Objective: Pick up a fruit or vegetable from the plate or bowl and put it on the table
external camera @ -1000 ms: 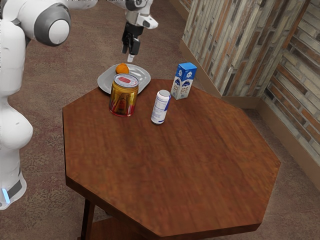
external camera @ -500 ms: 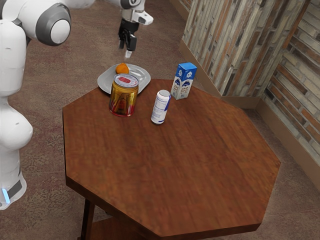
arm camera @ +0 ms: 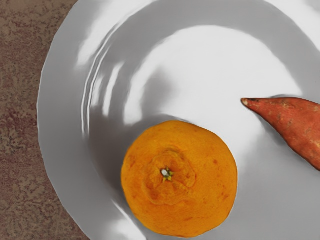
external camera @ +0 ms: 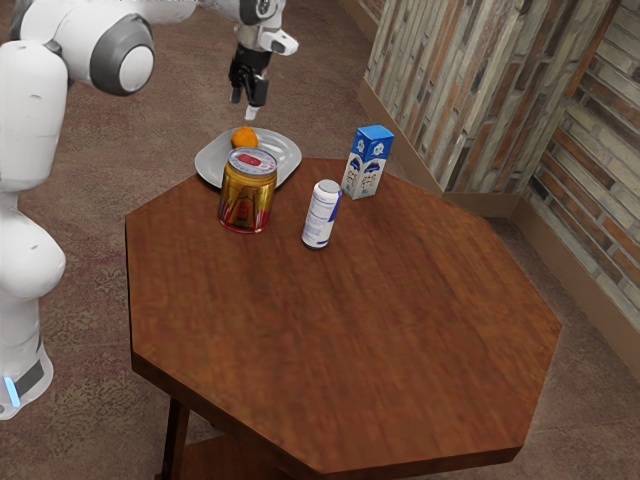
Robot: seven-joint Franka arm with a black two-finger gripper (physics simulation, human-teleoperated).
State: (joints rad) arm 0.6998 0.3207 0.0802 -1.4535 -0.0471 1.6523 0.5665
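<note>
Just above the orange [external camera: 244, 138], my gripper [external camera: 243, 105] hangs open, its two fingertips apart with nothing between them. The orange rests on the grey plate [external camera: 287, 152] at the table's far-left corner in the exterior view. Seen from above in the wrist view, the orange [arm camera: 180, 180] lies toward one side of the shiny plate [arm camera: 57, 120], stem end up. A reddish sweet potato [arm camera: 295, 122] with a pointed tip shares the plate, apart from the orange.
A gold can [external camera: 248, 198] stands right beside the plate, covering part of it. A white can [external camera: 321, 215] and a blue-and-white carton [external camera: 368, 162] stand farther toward the exterior view's right on the wooden table [external camera: 350, 340].
My hand has moved a little toward the exterior view's left, over the orange. The orange, plate, cans and carton have stayed put.
</note>
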